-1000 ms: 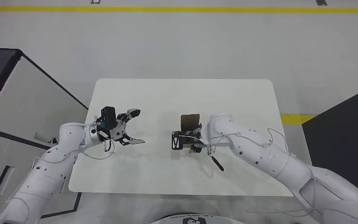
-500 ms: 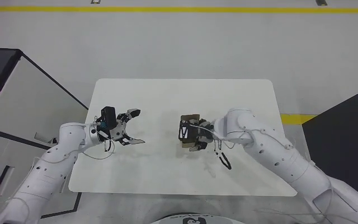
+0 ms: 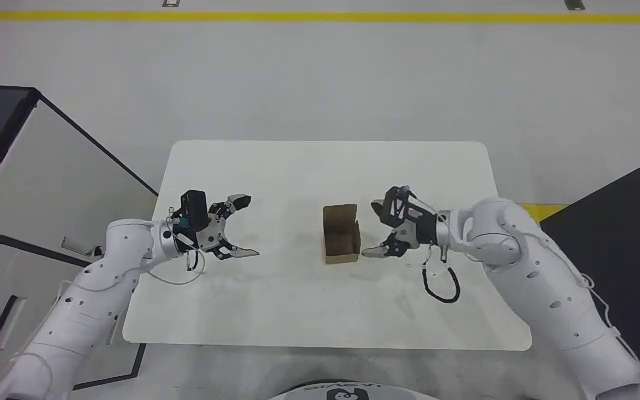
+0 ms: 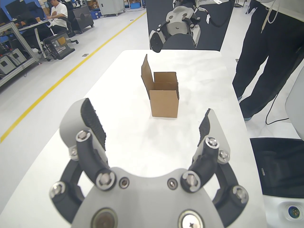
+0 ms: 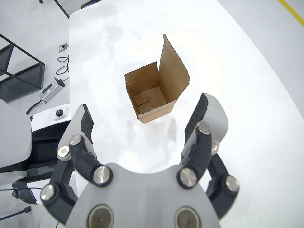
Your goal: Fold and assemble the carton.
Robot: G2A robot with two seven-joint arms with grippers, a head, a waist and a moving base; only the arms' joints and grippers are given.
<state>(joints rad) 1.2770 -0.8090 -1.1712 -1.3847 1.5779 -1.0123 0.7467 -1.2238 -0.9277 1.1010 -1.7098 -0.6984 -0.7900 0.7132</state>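
A small brown carton stands upright near the middle of the white table, its top open and one lid flap raised. In the left wrist view the carton is ahead of my open left gripper, well apart from it. The right wrist view looks down into the carton, where folded bottom flaps show. My right gripper is open, just short of the carton and not touching it. From above, the left gripper sits at the table's left and the right gripper just right of the carton.
A person in dark trousers stands beside the table's edge in the left wrist view. A black cable loops from the right arm over the table. A black frame stands left of the table.
The right gripper has let go of the carton and drawn back to the right. The carton now stands free and upright. The left arm has not moved.
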